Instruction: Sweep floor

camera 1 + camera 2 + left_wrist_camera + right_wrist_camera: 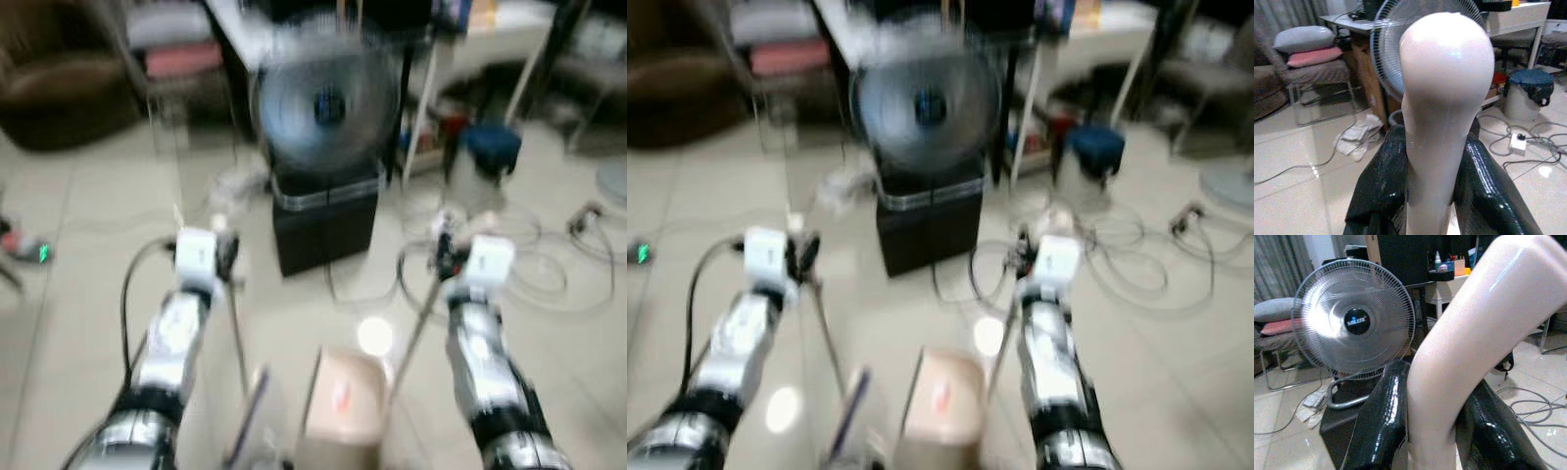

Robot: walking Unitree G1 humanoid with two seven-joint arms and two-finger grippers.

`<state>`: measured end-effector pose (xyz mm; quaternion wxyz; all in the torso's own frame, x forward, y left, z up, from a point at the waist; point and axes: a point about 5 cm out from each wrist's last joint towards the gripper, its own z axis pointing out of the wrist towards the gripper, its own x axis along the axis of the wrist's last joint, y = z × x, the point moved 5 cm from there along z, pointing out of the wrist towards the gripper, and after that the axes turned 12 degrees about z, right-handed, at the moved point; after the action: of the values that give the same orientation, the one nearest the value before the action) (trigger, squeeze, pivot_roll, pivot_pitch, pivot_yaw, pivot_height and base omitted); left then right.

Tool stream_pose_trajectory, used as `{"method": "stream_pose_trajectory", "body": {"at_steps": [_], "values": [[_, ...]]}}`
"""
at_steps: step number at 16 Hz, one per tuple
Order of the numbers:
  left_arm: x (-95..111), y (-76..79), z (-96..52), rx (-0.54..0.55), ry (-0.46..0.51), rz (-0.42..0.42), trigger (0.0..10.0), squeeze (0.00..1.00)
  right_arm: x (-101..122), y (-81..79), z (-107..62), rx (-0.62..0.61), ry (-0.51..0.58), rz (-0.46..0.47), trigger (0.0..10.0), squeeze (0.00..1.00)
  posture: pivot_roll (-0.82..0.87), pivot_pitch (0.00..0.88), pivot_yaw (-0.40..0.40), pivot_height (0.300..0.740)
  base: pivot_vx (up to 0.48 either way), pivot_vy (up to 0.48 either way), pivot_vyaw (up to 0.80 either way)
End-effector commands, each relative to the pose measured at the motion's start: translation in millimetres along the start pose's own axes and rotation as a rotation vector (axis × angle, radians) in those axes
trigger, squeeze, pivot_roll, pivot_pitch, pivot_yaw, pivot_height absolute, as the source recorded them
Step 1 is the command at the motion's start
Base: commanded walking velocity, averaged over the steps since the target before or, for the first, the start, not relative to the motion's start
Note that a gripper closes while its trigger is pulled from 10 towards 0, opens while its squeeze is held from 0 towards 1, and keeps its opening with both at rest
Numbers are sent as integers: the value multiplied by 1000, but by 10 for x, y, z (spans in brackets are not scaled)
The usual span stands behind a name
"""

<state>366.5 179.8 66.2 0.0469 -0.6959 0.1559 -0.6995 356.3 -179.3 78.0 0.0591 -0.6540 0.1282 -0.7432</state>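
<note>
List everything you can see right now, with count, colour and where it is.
fan: one, grey with a dark hub, on the black box straight ahead
box: one, black, on the floor under the fan
bin: one, blue top, right of the fan by the white table
table: one, white, back right
cables: several, grey, looped on the floor at right
chair: one, metal frame, with grey and pink cushions, back left
cloth: one, white, crumpled on the floor left of the fan
dustpan: one, pale pink, low between the arms, blurred
handles: two, pale pink, one in each tool
left tool: black, shut on a handle
right tool: black, shut on a handle
</note>
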Motion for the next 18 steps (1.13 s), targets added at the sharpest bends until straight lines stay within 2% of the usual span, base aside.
{"method": "stream_pose_trajectory", "body": {"at_steps": [1, 13, 18], "values": [[3, 17, 7, -2, -3, 4, 10000, 0, 92, 35, 38, -6, 31, -10, 10000, 0, -97, 0, 63, 740, 0, 0, 0], [60, -37, 31, 8, 15, 64, 10000, 0, 79, 91, 25, -29, 26, -16, 10000, 0, -94, 0, 68, 740, 0, 0, 0], [49, -34, 32, 6, 10, 59, 10000, 0, 68, 93, 19, -28, 21, -20, 10000, 0, -94, 0, 70, 740, 0, 0, 0]]}}
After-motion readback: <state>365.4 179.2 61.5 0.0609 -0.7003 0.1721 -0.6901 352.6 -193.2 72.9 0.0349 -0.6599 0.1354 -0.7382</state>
